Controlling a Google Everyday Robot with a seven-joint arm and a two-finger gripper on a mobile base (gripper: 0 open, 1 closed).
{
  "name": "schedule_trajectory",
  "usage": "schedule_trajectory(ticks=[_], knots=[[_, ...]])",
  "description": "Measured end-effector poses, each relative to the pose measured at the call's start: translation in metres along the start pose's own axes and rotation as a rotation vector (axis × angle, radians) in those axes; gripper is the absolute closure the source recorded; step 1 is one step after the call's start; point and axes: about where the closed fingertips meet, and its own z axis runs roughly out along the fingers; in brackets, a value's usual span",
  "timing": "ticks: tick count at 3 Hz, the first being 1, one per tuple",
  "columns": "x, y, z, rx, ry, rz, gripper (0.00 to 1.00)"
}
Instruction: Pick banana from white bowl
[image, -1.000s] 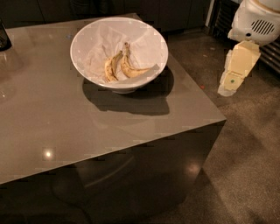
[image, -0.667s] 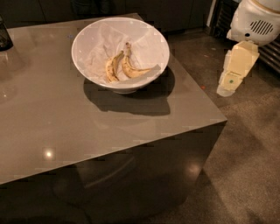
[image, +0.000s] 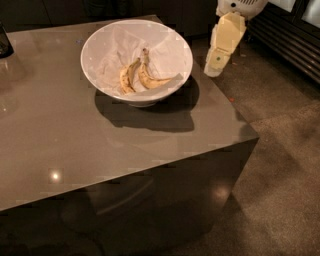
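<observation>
Shows the gripper (image: 216, 65) at upper right, nearer the white bowl (image: 89, 60) than 1 second ago; open or closed, cannot tell. Shows the banana (image: 151, 80) unmoved, lying in the bowl right of a shorter banana (image: 127, 78).

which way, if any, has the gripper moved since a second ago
Yes. The gripper has moved left and a little up, toward the white bowl, which has stayed put; it now hangs beside the bowl's right rim.
</observation>
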Motion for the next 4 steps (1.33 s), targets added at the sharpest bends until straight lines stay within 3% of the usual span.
schedule_trajectory(ticks=[2,4], knots=[[-0.025,-0.016,0.008,0.018,-0.072,0.004,0.00],[-0.067,-0.041,0.031,-0.022,-0.106,0.023,0.00]])
